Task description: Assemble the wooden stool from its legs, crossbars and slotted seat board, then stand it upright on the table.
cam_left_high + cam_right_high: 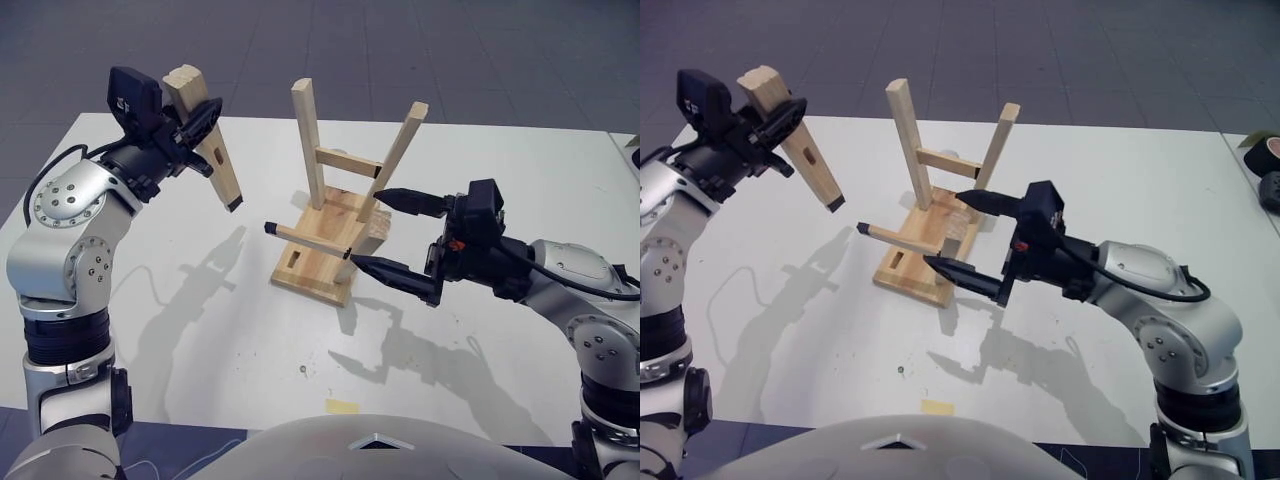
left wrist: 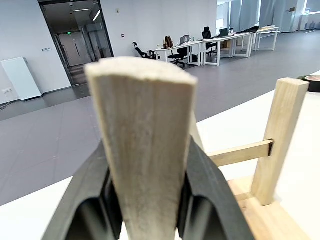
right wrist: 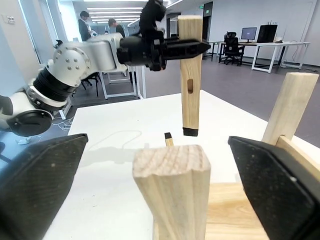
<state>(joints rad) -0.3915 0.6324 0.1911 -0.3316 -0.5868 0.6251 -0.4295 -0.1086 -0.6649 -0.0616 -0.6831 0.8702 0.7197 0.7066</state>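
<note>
Right hand (image 1: 370, 226) spread about the near leg (image 3: 172, 190); left hand (image 1: 203, 135) clamped on the last leg (image 1: 222, 172), held high.
With the near leg steadied in the seat (image 1: 310, 275) on the bench (image 1: 200, 330), the raised slot (image 3: 190, 86) is best aligned squarely with the free crossbar (image 1: 305, 238).

head stereo pair looking down over table (image 1: 500, 170), wrist cameras near table level, both sharing the stool (image 1: 315, 265)

four legs (image 1: 309, 140) (three upright), two crossbars (image 1: 348, 161), one slotted seat board (image 1: 310, 272).
</note>
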